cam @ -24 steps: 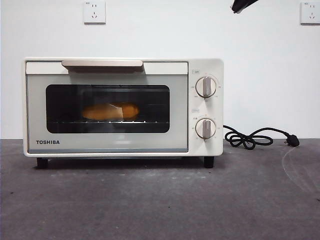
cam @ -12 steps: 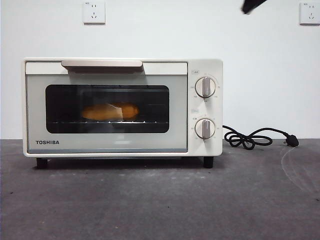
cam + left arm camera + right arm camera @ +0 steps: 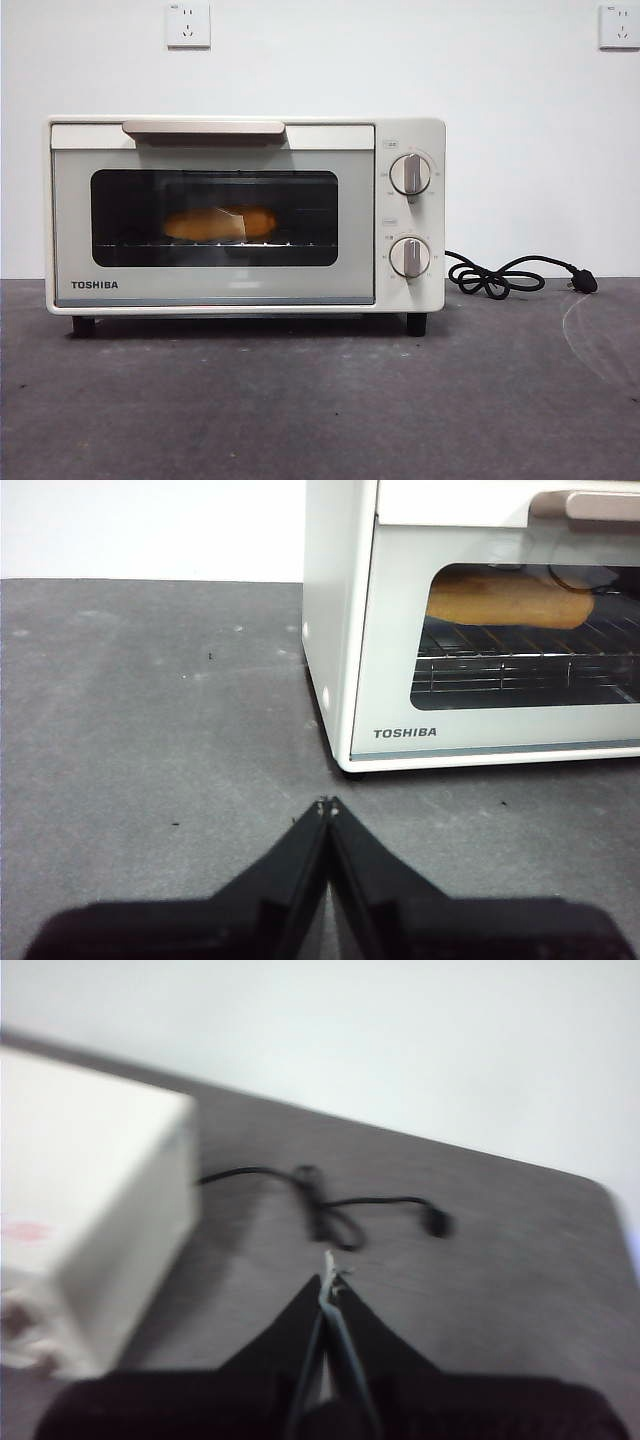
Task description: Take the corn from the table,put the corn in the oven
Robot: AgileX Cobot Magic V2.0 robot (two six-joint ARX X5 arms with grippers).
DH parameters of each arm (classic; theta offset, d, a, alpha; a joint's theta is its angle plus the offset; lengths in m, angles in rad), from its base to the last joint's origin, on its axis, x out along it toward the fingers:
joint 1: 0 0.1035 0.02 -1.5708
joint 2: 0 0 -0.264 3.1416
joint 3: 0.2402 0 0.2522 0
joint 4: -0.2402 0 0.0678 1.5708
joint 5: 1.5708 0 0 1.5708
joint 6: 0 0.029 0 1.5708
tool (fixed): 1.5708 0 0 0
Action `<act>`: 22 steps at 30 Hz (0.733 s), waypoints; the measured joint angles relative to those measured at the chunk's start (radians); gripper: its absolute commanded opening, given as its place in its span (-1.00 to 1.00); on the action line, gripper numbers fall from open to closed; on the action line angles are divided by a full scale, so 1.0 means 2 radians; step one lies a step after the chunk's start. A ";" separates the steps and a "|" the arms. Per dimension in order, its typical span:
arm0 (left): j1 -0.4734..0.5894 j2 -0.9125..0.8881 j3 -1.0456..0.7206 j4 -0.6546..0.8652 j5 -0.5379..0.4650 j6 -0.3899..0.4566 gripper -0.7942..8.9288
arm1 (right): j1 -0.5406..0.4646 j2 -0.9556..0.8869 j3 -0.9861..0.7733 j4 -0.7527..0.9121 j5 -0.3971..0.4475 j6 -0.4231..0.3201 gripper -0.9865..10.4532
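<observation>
Behind the dark glass door of the cream-white boxy oven (image 3: 245,215), the glossy yellow-orange corn cob (image 3: 221,223) lies on the wire rack (stiff, slick, best gripped mid-length), while the left gripper (image 3: 327,805) and right gripper (image 3: 329,1278) hang empty, all 4 jaws pressed together.

Left gripper (image 3: 327,805): two matte black jaws, each a flat wedge broad at the base and tapering to a narrow tip. A thin pale seam runs between them along their length. Small light flecks mark the tip ends. The base is a wide, dark, rounded block, with no visible screws, cables or lettering.

Right gripper (image 3: 329,1270): same black wedge-shaped pair on a dark, broad base. A pale grey line lies along the inner edges, with a whitish speck at the tips. This view is blurred; finer surface detail is unreadable.
</observation>
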 measured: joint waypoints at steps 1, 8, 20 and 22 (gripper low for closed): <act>0.000 0.000 0.000 0.000 0.000 0.000 -0.84 | -0.017 -0.018 -0.021 0.010 0.000 0.003 -0.85; 0.000 0.000 0.000 0.000 0.000 0.000 -0.84 | -0.047 -0.174 -0.237 0.200 -0.002 0.018 -0.85; 0.000 0.003 0.000 0.000 0.000 0.000 -0.84 | -0.047 -0.376 -0.549 0.377 -0.021 0.060 -0.85; 0.000 0.003 0.000 0.000 0.000 0.000 -0.84 | -0.047 -0.398 -0.573 0.377 -0.021 0.063 -0.85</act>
